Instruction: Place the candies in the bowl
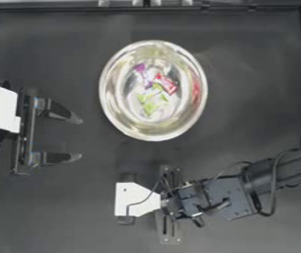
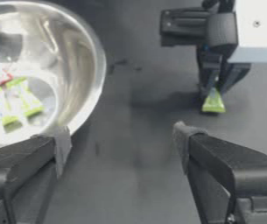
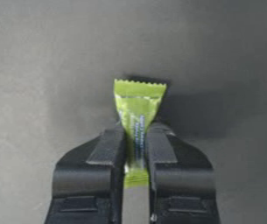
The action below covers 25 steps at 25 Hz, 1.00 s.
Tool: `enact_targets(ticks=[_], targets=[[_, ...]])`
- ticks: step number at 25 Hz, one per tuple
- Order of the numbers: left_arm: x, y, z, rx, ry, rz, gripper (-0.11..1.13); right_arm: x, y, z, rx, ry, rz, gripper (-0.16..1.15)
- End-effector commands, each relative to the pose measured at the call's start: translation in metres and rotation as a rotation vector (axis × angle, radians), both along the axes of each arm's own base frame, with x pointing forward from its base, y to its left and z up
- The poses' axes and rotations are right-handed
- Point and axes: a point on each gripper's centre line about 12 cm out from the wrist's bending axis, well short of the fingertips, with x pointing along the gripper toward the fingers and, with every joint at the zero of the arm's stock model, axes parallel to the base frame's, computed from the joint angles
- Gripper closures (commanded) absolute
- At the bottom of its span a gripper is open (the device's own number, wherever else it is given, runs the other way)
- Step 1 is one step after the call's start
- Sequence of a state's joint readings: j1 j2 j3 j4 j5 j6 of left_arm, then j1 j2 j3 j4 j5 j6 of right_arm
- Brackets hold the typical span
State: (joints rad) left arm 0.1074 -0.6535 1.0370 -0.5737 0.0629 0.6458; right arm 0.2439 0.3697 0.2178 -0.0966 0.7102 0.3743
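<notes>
A dark table (image 1: 258, 74) carries the bowl (image 1: 116, 106) just above centre, four candies (image 1: 154, 94) already inside. At six o'clock from it the right gripper (image 3: 135, 144) pinches the last lime-green candy (image 3: 138, 109) mid-body — light, crinkly, slippery wrapper, so gripping the firm middle rather than a twisted end looks wise. The left gripper (image 1: 73, 138), at nine o'clock, waits spread wide

Silver bowl (image 1: 123, 123) holds perhaps four candies (image 1: 154, 93); a lime-green candy (image 3: 136, 109) stands pinched upright outside.
</notes>
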Motion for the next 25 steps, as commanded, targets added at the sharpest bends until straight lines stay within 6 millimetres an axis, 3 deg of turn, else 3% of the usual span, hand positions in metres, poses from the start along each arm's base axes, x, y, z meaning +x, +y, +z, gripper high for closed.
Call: enact_targets(ticks=[1,10,16,25], targets=[[0.000,0.000,0.006,0.002,-0.022,0.004,0.02,0.005,0.004,0.022,0.012,-0.052,0.005,0.56],[-0.004,0.000,0.006,0.002,-0.031,0.004,0.02,-0.004,-0.007,0.083,0.008,-0.232,0.023,0.56],[-0.007,0.000,0.004,0.003,-0.028,0.003,0.02,-0.020,-0.041,0.113,0.004,-0.369,-0.021,0.56],[-0.007,0.000,0.006,0.002,-0.034,0.004,0.02,-0.042,-0.114,0.144,-0.029,-0.640,-0.114,0.56]])
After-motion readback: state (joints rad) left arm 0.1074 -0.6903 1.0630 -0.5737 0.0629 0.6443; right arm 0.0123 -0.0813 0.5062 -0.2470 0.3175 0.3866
